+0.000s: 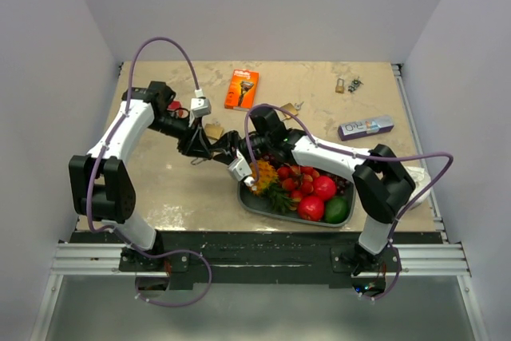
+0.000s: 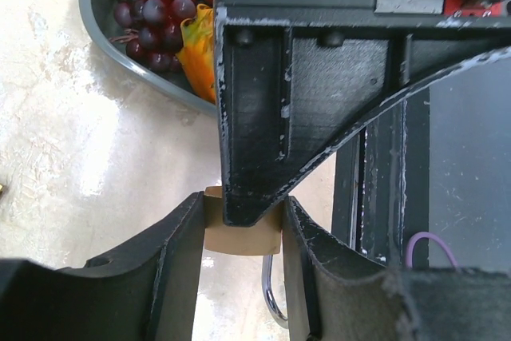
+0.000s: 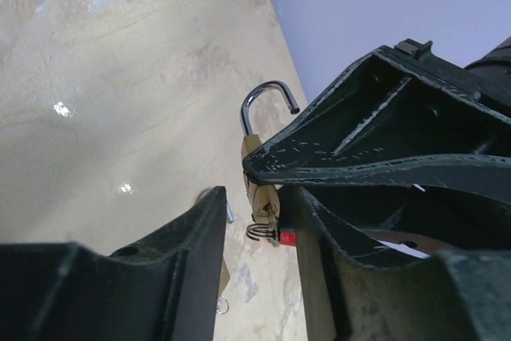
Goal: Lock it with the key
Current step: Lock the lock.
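Note:
My left gripper [image 2: 243,225] is shut on a brass padlock [image 2: 243,237] and holds it above the table. The padlock's chrome shackle [image 3: 266,105] is swung open. A key with a wire ring sits in the bottom of the padlock [image 3: 259,189]. My right gripper [image 3: 255,237] is open, with its jaws on either side of the key. A red thing on the table beyond shows beside its right finger [image 3: 335,261], and the left finger stands apart. In the top view the two grippers, left [image 1: 209,149] and right [image 1: 227,148], meet tip to tip at the table's middle.
A grey tray [image 1: 251,201] of fruit lies just right of the grippers. A second brass padlock [image 1: 213,128] lies on the table behind them. An orange box [image 1: 241,89], a purple box [image 1: 366,127] and small locks and keys [image 1: 347,84] lie further back.

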Action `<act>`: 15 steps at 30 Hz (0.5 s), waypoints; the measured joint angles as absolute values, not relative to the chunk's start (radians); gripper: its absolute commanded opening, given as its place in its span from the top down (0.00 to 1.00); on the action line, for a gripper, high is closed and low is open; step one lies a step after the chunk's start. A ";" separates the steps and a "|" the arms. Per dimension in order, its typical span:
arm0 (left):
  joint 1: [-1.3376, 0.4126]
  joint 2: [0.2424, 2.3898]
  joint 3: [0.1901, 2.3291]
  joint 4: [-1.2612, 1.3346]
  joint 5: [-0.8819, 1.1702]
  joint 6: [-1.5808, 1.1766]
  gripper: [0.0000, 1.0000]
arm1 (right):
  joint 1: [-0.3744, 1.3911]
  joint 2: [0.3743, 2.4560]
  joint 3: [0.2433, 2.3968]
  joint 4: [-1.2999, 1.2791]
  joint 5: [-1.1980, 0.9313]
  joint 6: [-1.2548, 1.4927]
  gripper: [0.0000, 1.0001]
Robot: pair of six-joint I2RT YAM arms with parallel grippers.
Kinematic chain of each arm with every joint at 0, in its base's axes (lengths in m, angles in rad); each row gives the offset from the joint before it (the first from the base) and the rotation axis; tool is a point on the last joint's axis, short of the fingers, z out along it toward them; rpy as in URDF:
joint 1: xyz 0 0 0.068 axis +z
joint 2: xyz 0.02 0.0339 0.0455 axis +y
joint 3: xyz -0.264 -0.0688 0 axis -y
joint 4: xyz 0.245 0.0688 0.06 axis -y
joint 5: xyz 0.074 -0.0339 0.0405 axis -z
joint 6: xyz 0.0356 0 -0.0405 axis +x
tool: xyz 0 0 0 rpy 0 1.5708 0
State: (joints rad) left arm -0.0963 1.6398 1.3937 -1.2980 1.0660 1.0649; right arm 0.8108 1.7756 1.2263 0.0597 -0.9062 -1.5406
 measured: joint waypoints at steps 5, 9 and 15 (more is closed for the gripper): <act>-0.102 1.638 1.394 -1.271 1.066 1.012 1.00 | 0.811 1.779 1.226 0.044 -0.906 -1.578 0.68; -0.108 1.638 1.394 -1.258 1.062 0.986 1.00 | 0.810 1.779 1.230 0.043 -0.907 -1.599 0.84; -0.117 1.628 1.391 -1.235 1.041 0.949 0.60 | 0.810 1.780 1.238 0.040 -0.902 -1.575 1.00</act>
